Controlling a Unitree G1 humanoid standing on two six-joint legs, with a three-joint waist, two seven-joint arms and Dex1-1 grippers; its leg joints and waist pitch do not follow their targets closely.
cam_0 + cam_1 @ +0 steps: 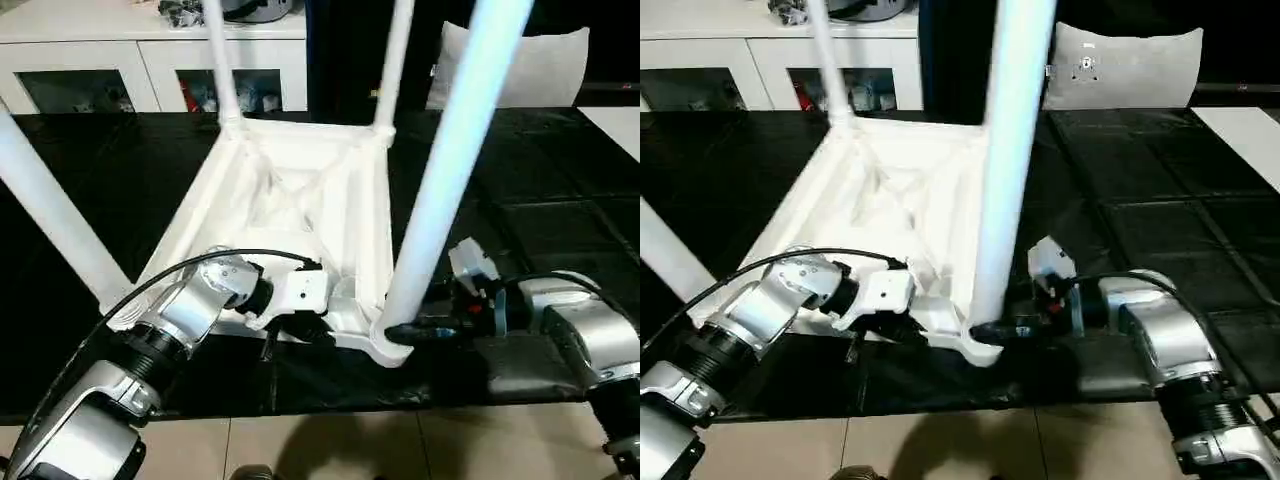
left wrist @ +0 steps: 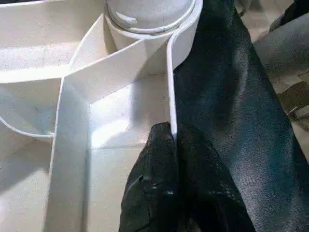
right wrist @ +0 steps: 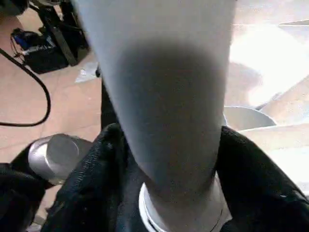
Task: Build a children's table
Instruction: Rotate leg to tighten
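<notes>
The children's table top (image 1: 300, 190) lies upside down on the black work table, ribbed side up. Its legs stand in the corner sockets: two far ones (image 1: 222, 60) (image 1: 395, 60), a near left one (image 1: 50, 210) and a near right one (image 1: 450, 170). My left gripper (image 1: 300, 325) is shut on the top's near rim (image 2: 170, 87), one finger (image 2: 149, 183) inside the wall and one outside, a short way from the near right socket (image 2: 149, 14). My right gripper (image 3: 169, 145) clasps the base of the near right leg (image 3: 164, 96), with a black finger (image 3: 106, 159) pressed against each side.
A white cabinet with glass doors (image 1: 150, 70) stands behind the work table. A pale chair back stands at the back right, and a white sheet (image 1: 620, 125) lies at the right edge. The work table's front edge (image 1: 300, 400) runs just under my forearms, above tiled floor.
</notes>
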